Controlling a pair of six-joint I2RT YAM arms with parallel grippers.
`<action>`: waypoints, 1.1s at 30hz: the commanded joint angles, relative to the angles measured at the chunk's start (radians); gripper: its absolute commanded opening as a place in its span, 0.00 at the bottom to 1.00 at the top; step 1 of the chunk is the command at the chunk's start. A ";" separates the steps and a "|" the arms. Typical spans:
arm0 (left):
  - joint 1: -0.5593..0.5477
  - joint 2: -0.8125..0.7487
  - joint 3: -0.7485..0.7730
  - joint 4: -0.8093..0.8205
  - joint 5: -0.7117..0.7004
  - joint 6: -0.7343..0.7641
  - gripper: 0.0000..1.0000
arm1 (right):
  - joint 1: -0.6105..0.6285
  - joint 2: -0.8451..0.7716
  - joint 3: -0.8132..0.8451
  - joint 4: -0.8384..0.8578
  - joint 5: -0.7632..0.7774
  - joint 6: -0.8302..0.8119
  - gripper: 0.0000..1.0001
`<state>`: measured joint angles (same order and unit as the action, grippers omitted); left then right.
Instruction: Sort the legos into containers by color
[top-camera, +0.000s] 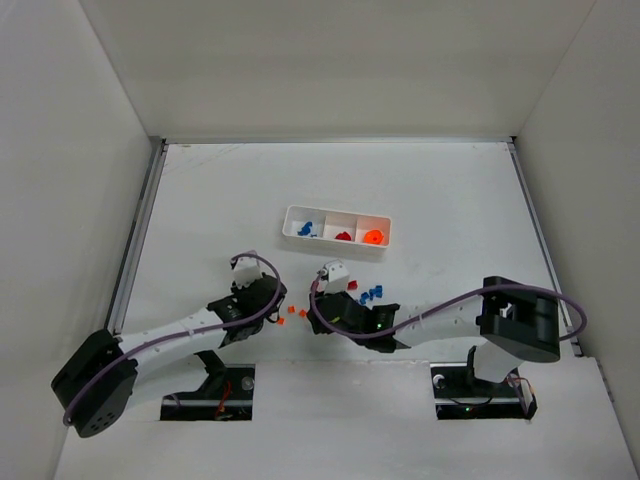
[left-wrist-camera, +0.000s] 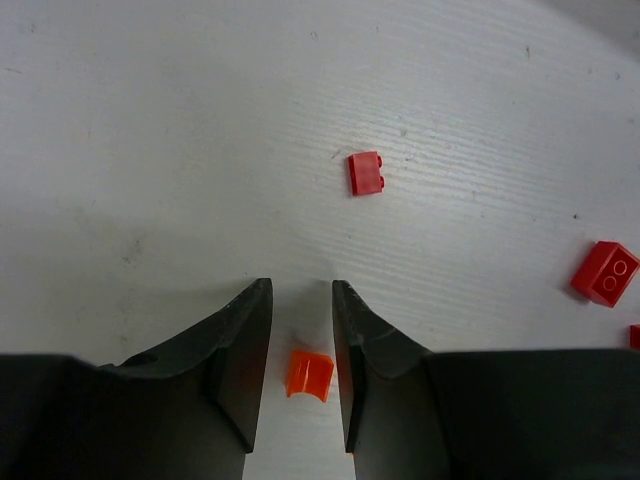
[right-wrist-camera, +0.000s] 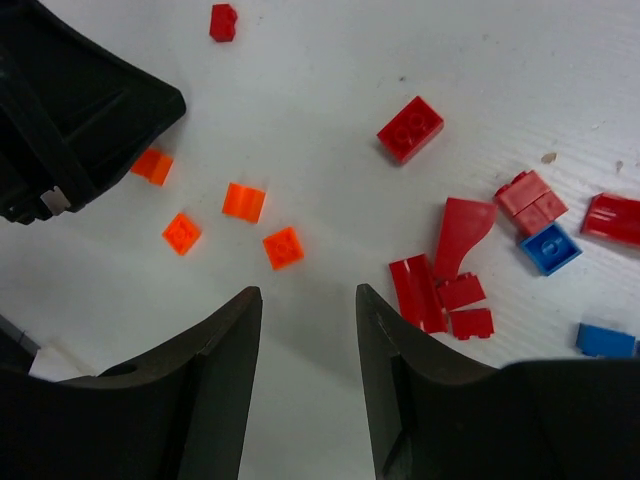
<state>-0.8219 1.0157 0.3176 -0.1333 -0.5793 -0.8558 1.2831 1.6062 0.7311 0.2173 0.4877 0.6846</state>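
Observation:
The white three-part tray (top-camera: 292, 228) holds blue pieces on the left, red in the middle and an orange piece on the right. My left gripper (left-wrist-camera: 302, 290) is open and low over the table, with a small orange brick (left-wrist-camera: 309, 374) lying between its fingers and untouched by either. My right gripper (right-wrist-camera: 308, 295) is open and empty above bare table. Ahead of it lie three loose orange bricks (right-wrist-camera: 283, 247), with red bricks (right-wrist-camera: 445, 285) and blue ones (right-wrist-camera: 549, 247) to its right. In the top view both grippers, left (top-camera: 277, 297) and right (top-camera: 316, 300), stand close together below the tray.
The left gripper's black body (right-wrist-camera: 80, 110) fills the right wrist view's upper left. Two red bricks (left-wrist-camera: 366, 172) (left-wrist-camera: 605, 272) lie ahead and right of the left gripper. White walls enclose the table, with a metal rail (top-camera: 135, 235) on the left.

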 joint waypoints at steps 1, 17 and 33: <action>-0.026 -0.041 0.035 -0.118 0.004 -0.037 0.30 | 0.028 -0.037 -0.015 0.056 0.043 0.039 0.47; -0.158 -0.016 0.066 -0.175 -0.062 -0.083 0.35 | 0.058 -0.026 -0.010 0.056 0.063 0.050 0.47; -0.122 -0.003 0.061 -0.143 -0.045 -0.057 0.13 | 0.104 0.027 0.022 0.077 0.089 0.056 0.47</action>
<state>-0.9558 1.0359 0.3561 -0.2680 -0.6266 -0.9131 1.3781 1.6073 0.7193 0.2268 0.5495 0.7406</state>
